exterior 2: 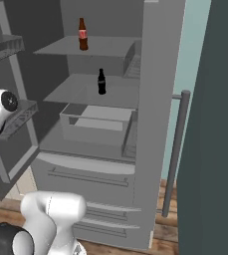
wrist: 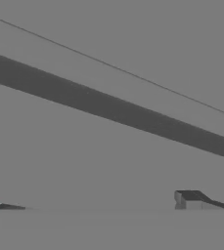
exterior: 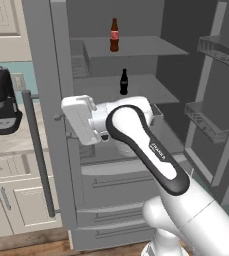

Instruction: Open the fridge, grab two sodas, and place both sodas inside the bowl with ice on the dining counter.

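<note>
Fridge [exterior: 51, 75] open; two upright sodas, upper shelf [exterior: 114, 35] and middle shelf [exterior: 124, 82], at upper centre. Gripper [exterior: 71, 120], spread and empty, sits lower left of them.

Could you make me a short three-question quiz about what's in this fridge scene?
1. True or false: the fridge stands open.
2. How many soda bottles are on its shelves?
3. Which bottle is higher: A) the red-labelled soda bottle, B) the darker soda bottle?

Key: 1. True. 2. Two, one per shelf, both upright. 3. A.
</note>
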